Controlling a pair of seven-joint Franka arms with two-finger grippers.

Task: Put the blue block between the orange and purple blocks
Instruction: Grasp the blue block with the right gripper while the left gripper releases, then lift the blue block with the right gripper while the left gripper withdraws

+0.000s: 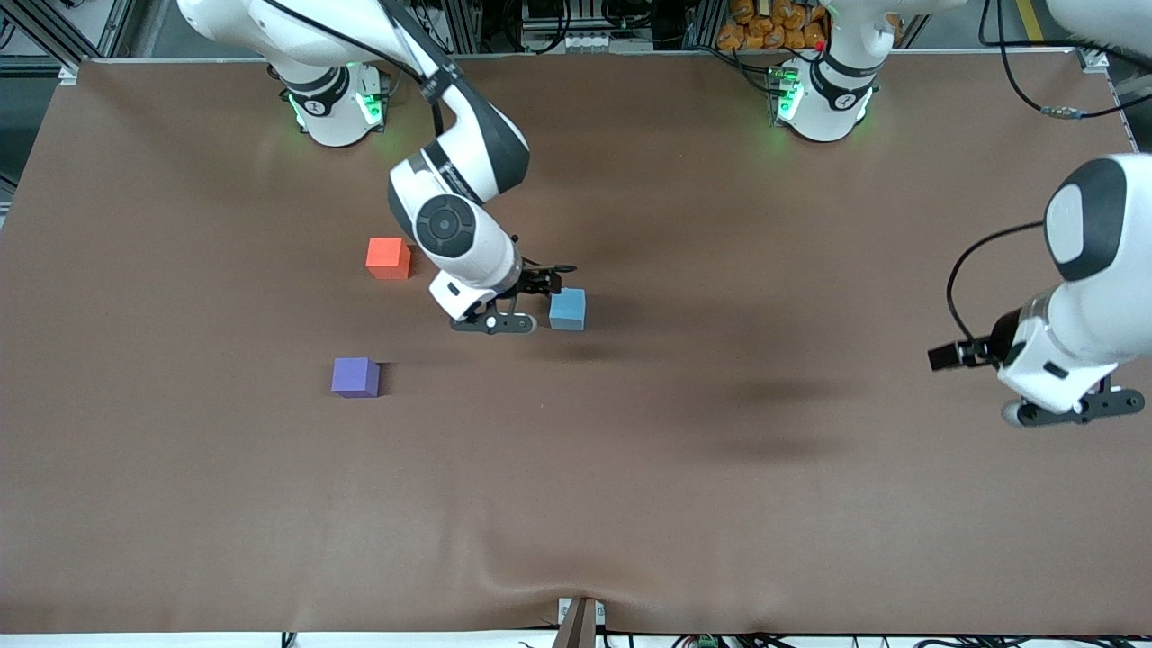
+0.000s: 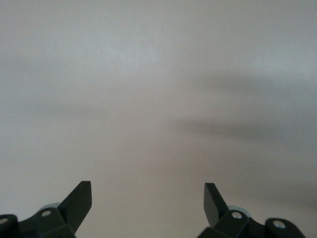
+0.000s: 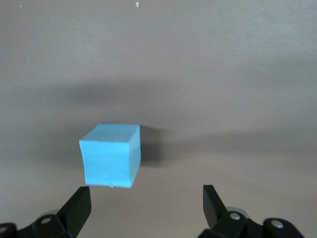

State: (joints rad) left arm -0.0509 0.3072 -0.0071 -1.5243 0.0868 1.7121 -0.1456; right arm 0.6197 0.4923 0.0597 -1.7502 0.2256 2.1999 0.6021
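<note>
Gripper fingers on our right gripper [image 3: 146, 198], spread and empty only in its wrist view, angle beside the blue block [image 3: 110, 154], while our left gripper [image 2: 147, 196] is moving, open.

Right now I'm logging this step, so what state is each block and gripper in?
blue block: resting on the table, not gripped, beside the right gripper.
orange block: resting on the table, untouched.
purple block: resting on the table, untouched, nearer the front camera than the orange one.
right gripper: open, empty, at the blue block.
left gripper: open, empty, moving over bare table.
</note>
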